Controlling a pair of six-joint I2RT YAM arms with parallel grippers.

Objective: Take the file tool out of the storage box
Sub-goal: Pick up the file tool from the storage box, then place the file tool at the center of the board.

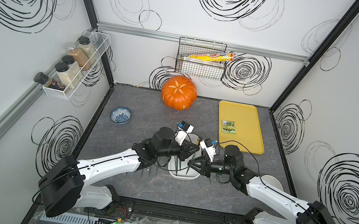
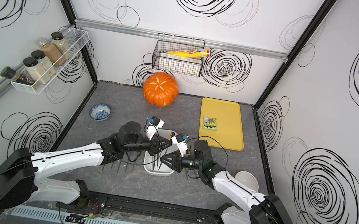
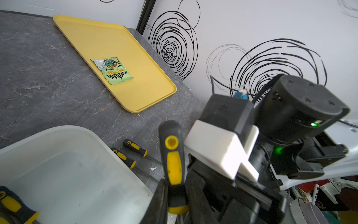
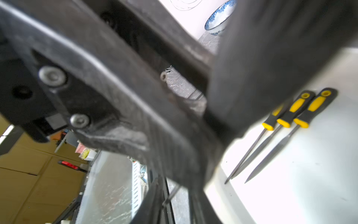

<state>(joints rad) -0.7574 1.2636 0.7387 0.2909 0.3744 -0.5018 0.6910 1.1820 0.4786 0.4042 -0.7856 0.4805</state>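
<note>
In both top views, a wire rack of spice jars sits on the wall at the left edge. A blue patterned bowl rests on the grey table left of centre, and an orange pumpkin stands at the upper centre.

The storage box lies at the lower centre, partly under both arms. In the right wrist view we see three files lying side by side on the box floor. In the left wrist view two loose files lie on the table just beside the box.

The left gripper hangs over the box. In the left wrist view its fingers are pinched on the black and yellow handle of the file tool, near the box's rim at the lower centre of that frame.

Right of it, the right gripper faces the left one across the box. We cannot tell whether its jaws are spread or pressed together.

Farther right, a yellow tray carries a green packet. A white bowl shows behind the right arm.
</note>
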